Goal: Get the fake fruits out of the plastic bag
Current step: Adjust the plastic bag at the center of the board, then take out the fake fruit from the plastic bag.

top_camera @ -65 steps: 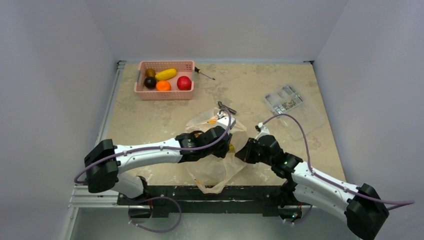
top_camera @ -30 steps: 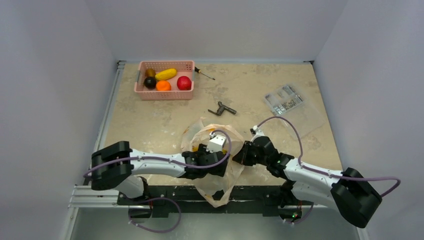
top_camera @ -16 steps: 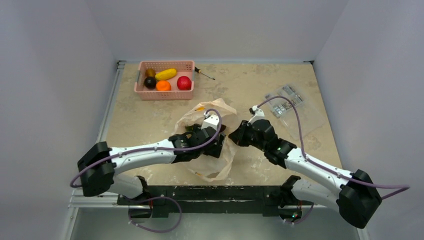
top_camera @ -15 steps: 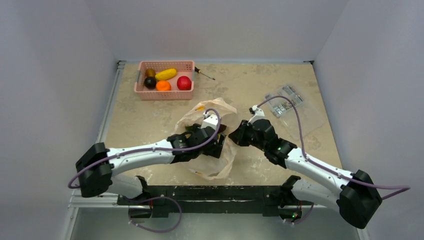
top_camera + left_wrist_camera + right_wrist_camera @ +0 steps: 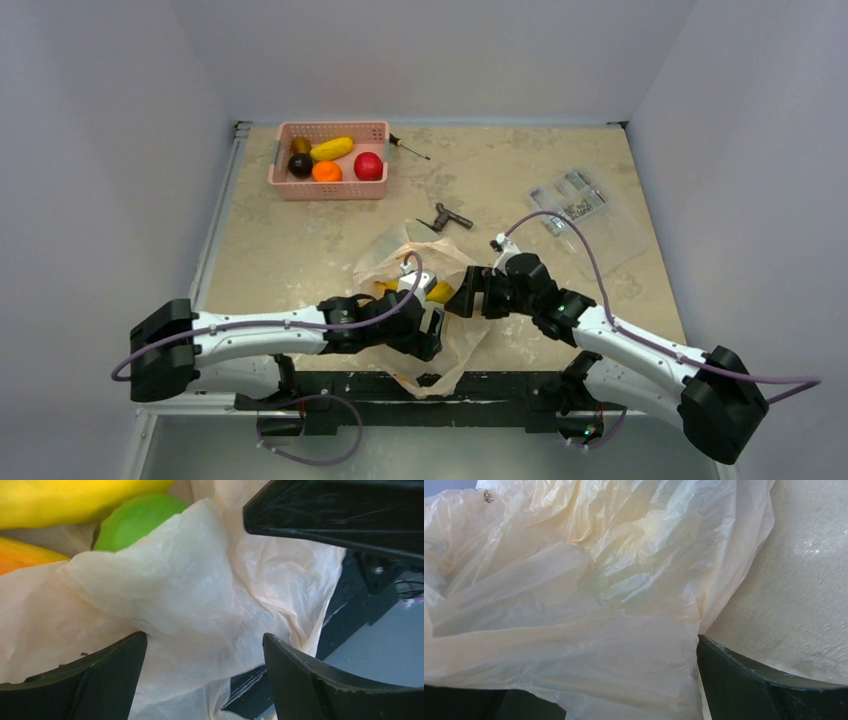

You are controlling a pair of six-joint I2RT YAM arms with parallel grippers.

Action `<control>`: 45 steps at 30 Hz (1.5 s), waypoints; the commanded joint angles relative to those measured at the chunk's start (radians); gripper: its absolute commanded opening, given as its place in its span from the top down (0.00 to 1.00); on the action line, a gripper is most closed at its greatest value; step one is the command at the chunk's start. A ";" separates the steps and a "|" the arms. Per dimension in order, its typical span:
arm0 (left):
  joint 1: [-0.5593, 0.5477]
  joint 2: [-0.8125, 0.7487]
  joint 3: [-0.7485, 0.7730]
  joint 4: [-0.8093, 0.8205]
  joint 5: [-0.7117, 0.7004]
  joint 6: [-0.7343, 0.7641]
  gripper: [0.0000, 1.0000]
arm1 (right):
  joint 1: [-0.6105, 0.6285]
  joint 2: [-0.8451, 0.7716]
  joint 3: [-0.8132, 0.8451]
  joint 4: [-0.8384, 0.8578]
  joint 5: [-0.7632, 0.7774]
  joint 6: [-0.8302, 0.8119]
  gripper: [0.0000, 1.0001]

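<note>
Because the fake fruits (image 5: 135, 522) lay inside the plastic bag (image 5: 425, 258) at lower centre, left gripper (image 5: 205, 645) and right gripper (image 5: 631, 685) straddled its film, both spread, apparently to part it.

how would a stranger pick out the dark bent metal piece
Start at the big pale plastic bag nearest the camera. Just beyond it lies the dark metal piece. It is short and bent, unlike the thin straight screwdriver beside the pink basket.

Plastic bag (image 5: 200, 605) fills the left end effector (image 5: 202, 637) gap. Surface (image 5: 290, 245) free toward 10 o'clock; basket (image 5: 328, 190) blocks 11.
</note>
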 commanded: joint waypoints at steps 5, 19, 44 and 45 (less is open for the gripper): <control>-0.064 0.276 -0.143 0.270 0.007 -0.225 0.46 | 0.043 0.060 -0.077 0.110 0.026 0.110 0.20; -0.108 -0.055 -0.092 0.074 -0.077 -0.058 0.17 | 0.094 0.098 -0.127 0.132 0.192 0.095 1.00; 0.083 0.098 0.256 0.049 -0.016 0.188 0.51 | 0.125 0.001 0.050 -0.083 0.345 -0.033 0.49; 0.083 0.098 0.255 0.056 -0.014 0.188 0.51 | 0.125 0.011 0.091 -0.109 0.383 -0.060 0.39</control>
